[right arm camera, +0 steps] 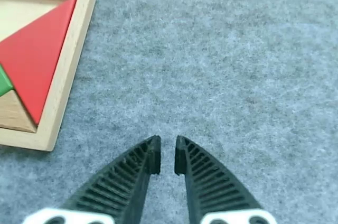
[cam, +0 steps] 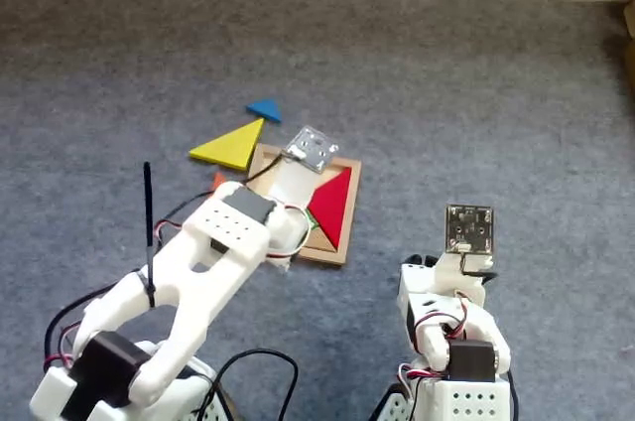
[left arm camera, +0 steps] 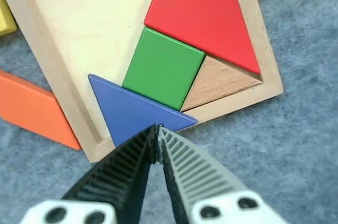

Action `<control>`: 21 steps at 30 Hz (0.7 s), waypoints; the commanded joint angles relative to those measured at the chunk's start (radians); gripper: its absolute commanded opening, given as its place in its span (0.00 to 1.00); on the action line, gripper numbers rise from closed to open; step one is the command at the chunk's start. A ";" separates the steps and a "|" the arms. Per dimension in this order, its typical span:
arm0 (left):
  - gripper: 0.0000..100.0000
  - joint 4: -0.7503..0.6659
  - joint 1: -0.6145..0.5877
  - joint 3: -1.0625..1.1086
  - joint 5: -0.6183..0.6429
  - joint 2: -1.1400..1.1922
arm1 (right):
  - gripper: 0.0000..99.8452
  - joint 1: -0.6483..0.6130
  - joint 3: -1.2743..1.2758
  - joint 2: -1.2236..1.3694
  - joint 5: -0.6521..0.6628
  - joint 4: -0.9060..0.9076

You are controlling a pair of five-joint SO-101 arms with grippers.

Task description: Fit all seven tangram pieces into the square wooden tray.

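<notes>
On the grey carpet [cam: 476, 83] we see the wooden tray [cam: 352, 210] holding the red triangle [left arm camera: 203, 12], green square [left arm camera: 162, 68] and plain wooden triangle [left arm camera: 219, 81], the blue triangle [left arm camera: 132, 113] lying across its rim at our left gripper [left arm camera: 157, 130]'s closed tips, the right gripper [right arm camera: 167, 155] slightly parted over carpet nearby.

Square wooden tray [cam: 351, 210] at frame centre on the surface [cam: 496, 93], large triangle [cam: 332, 205] in its right half, square piece [left arm camera: 162, 68] and small triangle [left arm camera: 219, 81] against it, medium triangle [left arm camera: 134, 110] overlapping the rim, parallelogram [cam: 218, 181] just left, second large triangle [cam: 230, 145] upper left.
</notes>
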 commanded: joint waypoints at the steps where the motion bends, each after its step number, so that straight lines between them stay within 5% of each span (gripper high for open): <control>1: 0.03 -0.025 -0.050 0.007 0.005 -0.024 | 0.07 0.022 0.091 -0.015 0.011 -0.001; 21: 0.03 -0.025 -0.096 -0.122 -0.009 0.124 | 0.07 0.022 0.091 -0.015 0.011 -0.001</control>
